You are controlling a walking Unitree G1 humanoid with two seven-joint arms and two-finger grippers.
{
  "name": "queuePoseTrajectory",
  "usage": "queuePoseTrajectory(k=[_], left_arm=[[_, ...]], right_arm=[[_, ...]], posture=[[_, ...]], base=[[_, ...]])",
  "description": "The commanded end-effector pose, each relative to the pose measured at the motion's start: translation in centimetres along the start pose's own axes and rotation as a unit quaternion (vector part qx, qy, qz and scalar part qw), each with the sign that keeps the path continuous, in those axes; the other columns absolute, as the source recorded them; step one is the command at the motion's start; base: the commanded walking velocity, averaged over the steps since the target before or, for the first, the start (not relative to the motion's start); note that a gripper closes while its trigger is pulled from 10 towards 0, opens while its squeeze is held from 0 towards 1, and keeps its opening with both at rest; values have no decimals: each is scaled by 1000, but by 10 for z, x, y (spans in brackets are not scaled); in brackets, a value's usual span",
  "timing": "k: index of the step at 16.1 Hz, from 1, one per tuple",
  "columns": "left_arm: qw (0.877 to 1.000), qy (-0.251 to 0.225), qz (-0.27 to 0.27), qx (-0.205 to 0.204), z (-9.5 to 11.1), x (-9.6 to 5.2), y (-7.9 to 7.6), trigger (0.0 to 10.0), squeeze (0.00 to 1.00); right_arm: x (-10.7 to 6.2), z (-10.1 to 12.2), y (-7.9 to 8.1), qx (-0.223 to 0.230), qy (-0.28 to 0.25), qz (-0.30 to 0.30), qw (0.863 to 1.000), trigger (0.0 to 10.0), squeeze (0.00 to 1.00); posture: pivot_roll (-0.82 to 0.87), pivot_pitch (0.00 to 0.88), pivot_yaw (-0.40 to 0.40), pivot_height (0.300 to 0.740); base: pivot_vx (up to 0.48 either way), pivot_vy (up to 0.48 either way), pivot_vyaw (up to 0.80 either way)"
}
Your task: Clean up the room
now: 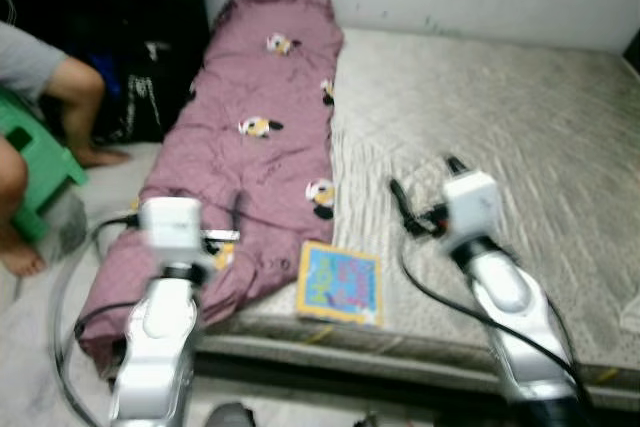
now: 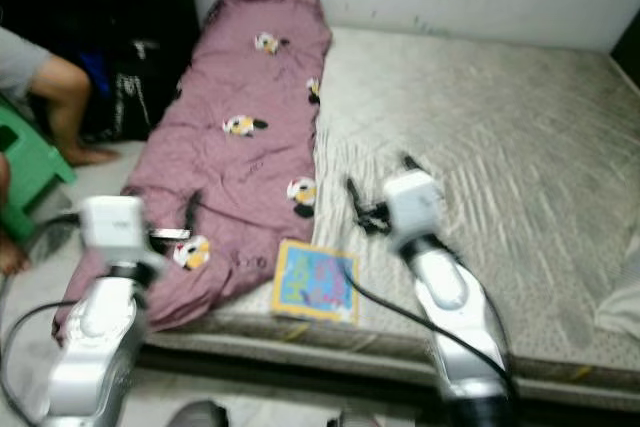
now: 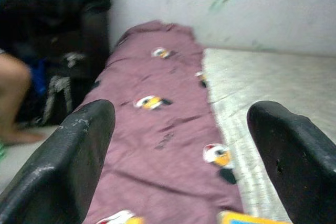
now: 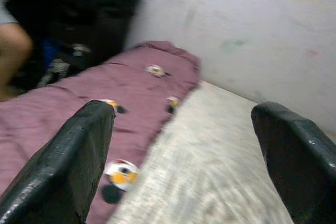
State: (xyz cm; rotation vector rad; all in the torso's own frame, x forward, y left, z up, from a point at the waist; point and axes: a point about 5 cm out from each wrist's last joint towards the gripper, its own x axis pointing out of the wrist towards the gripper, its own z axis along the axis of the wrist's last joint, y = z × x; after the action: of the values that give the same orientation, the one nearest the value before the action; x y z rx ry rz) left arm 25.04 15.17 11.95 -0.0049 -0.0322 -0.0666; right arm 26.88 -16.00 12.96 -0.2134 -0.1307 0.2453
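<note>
I see a bare mattress point(image 1: 520, 147) with a maroon blanket point(image 1: 255, 147) lying lengthwise along its left edge, long axis running away from me. A picture book point(image 1: 340, 282), probably the pickup target, lies at the near edge between the arms. Left gripper point(image 3: 178, 156) and right gripper point(image 4: 184, 156) are both spread, empty; the left looks slightly nearer.

Blurred view: mauve blanket point(image 1: 255, 147) along bed's point(image 1: 500, 137) left side, book point(image 1: 340, 283) at near edge beside it. Both arms raised over bed. Person's leg point(image 1: 75, 97), green stool point(image 1: 35, 162) left.
</note>
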Motion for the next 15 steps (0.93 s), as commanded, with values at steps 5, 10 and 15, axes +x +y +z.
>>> queuePoseTrajectory(k=[5, 10, 15], left_arm=[[1000, 2, -4, 9, 1, 4, 5, 10000, 0], [1000, 1, -1, 12, 2, 3, 8, 10000, 0], [1000, -1, -9, 14, 4, 6, 7, 10000, 0]], right_arm=[[-3, 6, 5, 3, -13, 1, 1000, 10000, 0], [5, 6, 4, -5, -15, 8, 1000, 10000, 0], [2, 4, 6, -6, -13, 3, 1000, 10000, 0]], posture=[[-29, 43, -21, 740], [-6, 39, -28, 740], [-14, 38, -10, 740]], base=[[0, -286, 0], [0, -292, 0], [0, -334, 0]])
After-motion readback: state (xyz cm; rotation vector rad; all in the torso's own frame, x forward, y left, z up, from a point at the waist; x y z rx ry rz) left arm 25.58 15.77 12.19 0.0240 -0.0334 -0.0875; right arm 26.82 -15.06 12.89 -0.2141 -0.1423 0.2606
